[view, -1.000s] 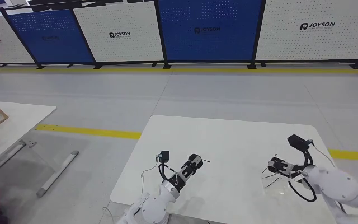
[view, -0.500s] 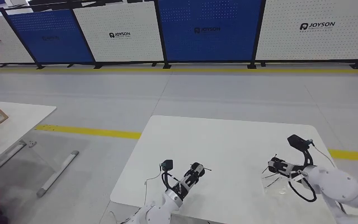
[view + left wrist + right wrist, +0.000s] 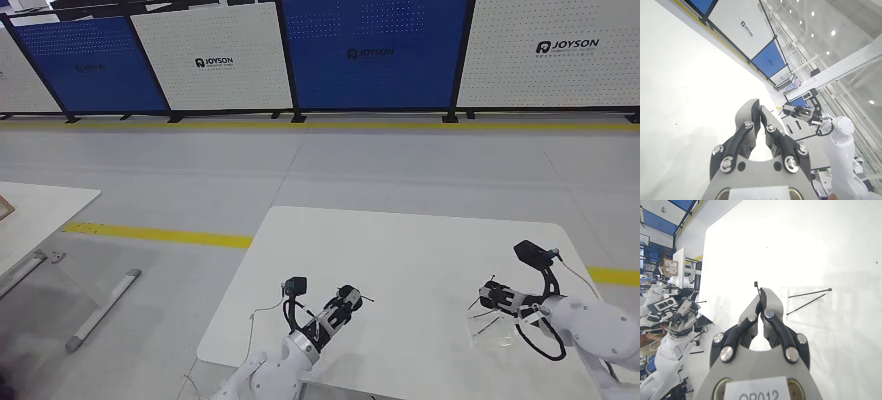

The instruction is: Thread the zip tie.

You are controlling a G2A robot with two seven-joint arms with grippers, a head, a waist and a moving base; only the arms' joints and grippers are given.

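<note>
White table (image 3: pixel 400 240), top view: both held ties are hairlines, grip hard to read. Clear tray (image 3: pixel 490 338) sits just beside right gripper (image 3: pixel 484 295).
Left wrist: left gripper (image 3: pixel 759 107) pressed together on second tie (image 3: pixel 771 111), mostly hidden behind a finger.
Right wrist: tray holds two spare ties (image 3: pixel 809 292). Right gripper pinches zip tie (image 3: pixel 757 289), head just past the fingertips.

A white table (image 3: pixel 420 250) stands on a grey floor (image 3: pixel 300 170) crossed by a yellow line (image 3: pixel 150 234). Behind it, blue and white pegboard partitions (image 3: pixel 375 55) in black frames form a wall. A second white table (image 3: pixel 40 210) sits to the left. Round ceiling lights (image 3: pixel 832 32) shine overhead.
</note>
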